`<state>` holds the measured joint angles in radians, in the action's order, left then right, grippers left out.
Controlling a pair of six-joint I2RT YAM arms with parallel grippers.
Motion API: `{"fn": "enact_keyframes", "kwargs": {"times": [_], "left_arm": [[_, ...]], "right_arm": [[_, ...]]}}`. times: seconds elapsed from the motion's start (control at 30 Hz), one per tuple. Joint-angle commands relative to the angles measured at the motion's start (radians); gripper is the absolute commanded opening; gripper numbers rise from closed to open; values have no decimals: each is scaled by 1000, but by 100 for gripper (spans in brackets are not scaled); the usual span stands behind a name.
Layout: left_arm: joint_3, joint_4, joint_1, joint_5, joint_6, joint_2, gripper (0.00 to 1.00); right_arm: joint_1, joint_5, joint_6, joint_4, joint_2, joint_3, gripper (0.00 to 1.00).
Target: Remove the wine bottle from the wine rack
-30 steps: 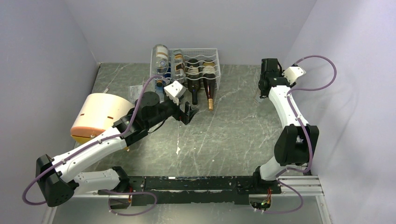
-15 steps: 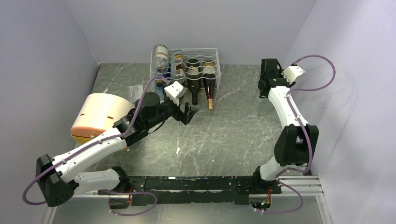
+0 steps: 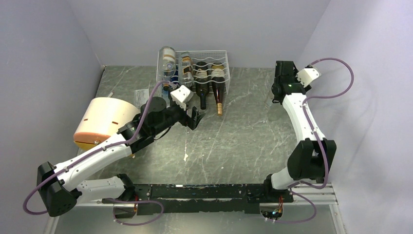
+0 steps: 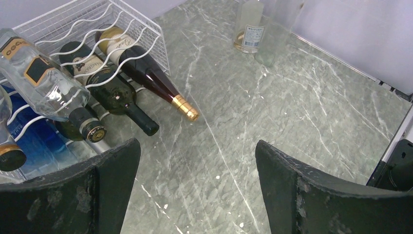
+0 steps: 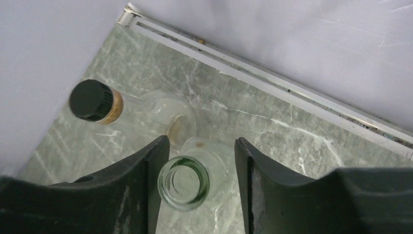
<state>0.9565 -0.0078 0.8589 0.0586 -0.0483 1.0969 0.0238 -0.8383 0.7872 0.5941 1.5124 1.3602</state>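
My left claw (image 4: pixel 197 146) hangs released before the white wire wine rack (image 4: pixel 141 29), where the dark gold-capped wine bottle (image 4: pixel 151 80) lies. My right claw (image 5: pixel 201 142), released, straddles a clear uncapped glass bottle (image 5: pixel 185 183); I judge a skewed lift could topple it

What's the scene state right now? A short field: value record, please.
rack: white wire rack at the far edge of the table
in rack: gold-necked bottle, dark bottle and clear bottle, all lying down with necks toward the arms
left hand: open, empty, in front of the necks
right hand: open, jaws either side of the open bottle, far right corner
beside it: capped bottle, upright
drum: cream, left side
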Motion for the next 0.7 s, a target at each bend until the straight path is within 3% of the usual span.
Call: {"fn": "enact_keyframes", "kwargs": {"times": [0.0,0.17,0.27,0.37,0.53,0.67], "left_arm": [[-5,8,-6,17,11,-23,91],[-7,8,-6,18,12,-28,92],[-6,7,-6,21,14,-31,93],[-1,2,-6,31,17,-39,93],[-12,10,-6,70,25,-75,94],[-29,28,-6,131,26,-107,95]], "right_arm": [[4,32,-6,4,-84,-12,58],[3,152,-63,-4,-180,-34,67],[4,291,-172,-56,-267,-75,82],[4,406,-246,-60,-351,-100,90],[3,641,-329,-71,-486,-124,99],[5,859,-368,-82,-532,-109,100]]}}
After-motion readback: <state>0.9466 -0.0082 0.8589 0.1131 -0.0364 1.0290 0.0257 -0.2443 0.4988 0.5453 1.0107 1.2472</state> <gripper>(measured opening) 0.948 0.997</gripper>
